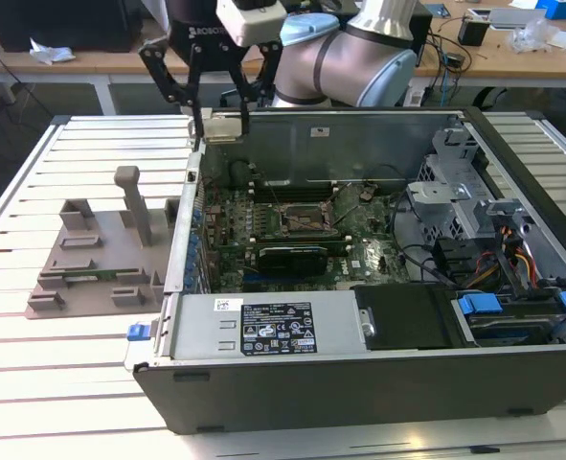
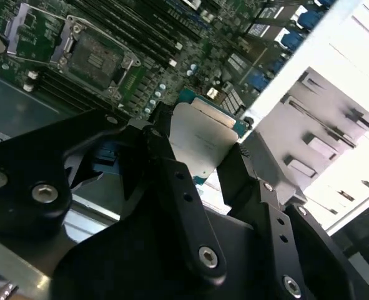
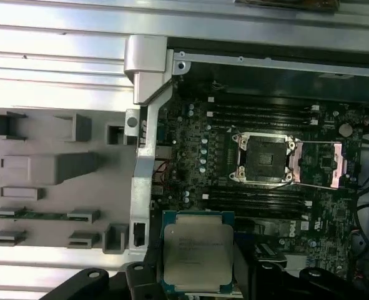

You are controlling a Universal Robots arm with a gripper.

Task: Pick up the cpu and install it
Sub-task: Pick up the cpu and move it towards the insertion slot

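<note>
The cpu [image 1: 224, 126], a flat silvery square with a thin green edge, hangs in the air with my gripper [image 1: 222, 132] shut on its two sides. It is above the open computer case's back corner at the exterior view's left, well above the board. In both wrist views the cpu [image 2: 204, 139] [image 3: 198, 251] sits between the black fingers [image 2: 169, 167] [image 3: 142, 276]. The black-framed socket [image 1: 306, 219] [image 2: 95, 57] [image 3: 263, 158] lies on the green motherboard with its metal load plate swung open, apart from the cpu.
The open computer case [image 1: 359, 388] lies flat on a slatted white table, with a power supply [image 1: 283, 326] along its near wall and drive bays with cables [image 1: 484, 249] at the exterior view's right. A grey fixture block [image 1: 101, 259] [image 3: 53, 181] stands beside the case.
</note>
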